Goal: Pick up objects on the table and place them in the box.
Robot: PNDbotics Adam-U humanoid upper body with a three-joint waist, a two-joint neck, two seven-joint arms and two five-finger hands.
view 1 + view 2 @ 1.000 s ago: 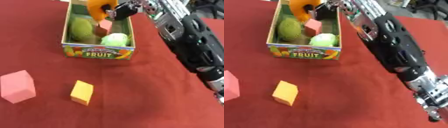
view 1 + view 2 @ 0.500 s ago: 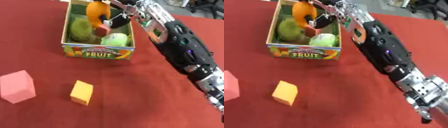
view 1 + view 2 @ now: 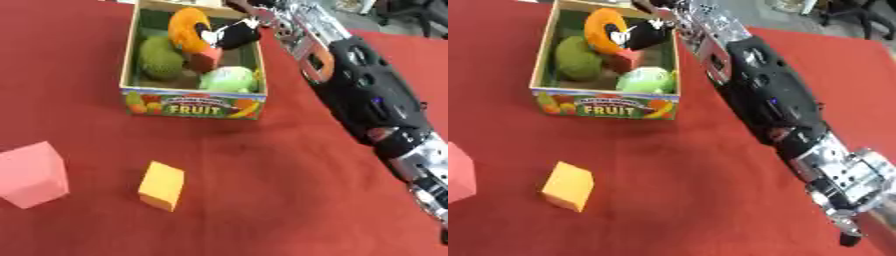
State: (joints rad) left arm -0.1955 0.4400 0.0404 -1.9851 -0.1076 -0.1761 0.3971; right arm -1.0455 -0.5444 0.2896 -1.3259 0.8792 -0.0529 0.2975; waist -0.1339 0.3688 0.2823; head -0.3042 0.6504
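1. Red cloth (image 3: 262,200) covers the whole table; on it stands an open cardboard box (image 3: 192,104) printed with "FRUIT" and fruit pictures along its near wall.
2. Reaching in from the right, the robot's right hand (image 3: 234,34) sits over the far end of the box; its dark fingers are opened out, but whether they pinch anything cannot be told; the left hand shows in neither view.
3. Just beside that hand lies a curved orange toy fruit (image 3: 185,29); below the hand sit a small red block (image 3: 206,59), a bumpy dark-green fruit (image 3: 160,57) and a pale-green round fruit (image 3: 227,79), all inside the box.
4. Well apart from the hand, on the cloth in front of the box, an orange foam-like cube (image 3: 163,185) and a larger pink cube (image 3: 31,174) wait, not yet boxed; the pink one lies furthest from the hand.
5. Both cubes look light and somewhat soft, with flat matte faces unlikely to slip; a hold across two opposite side faces seems best; the pink cube probably calls for a wider spread of fingers and thumb.
6. Space in the box is tight, so a cube may have to rest atop the fruit.
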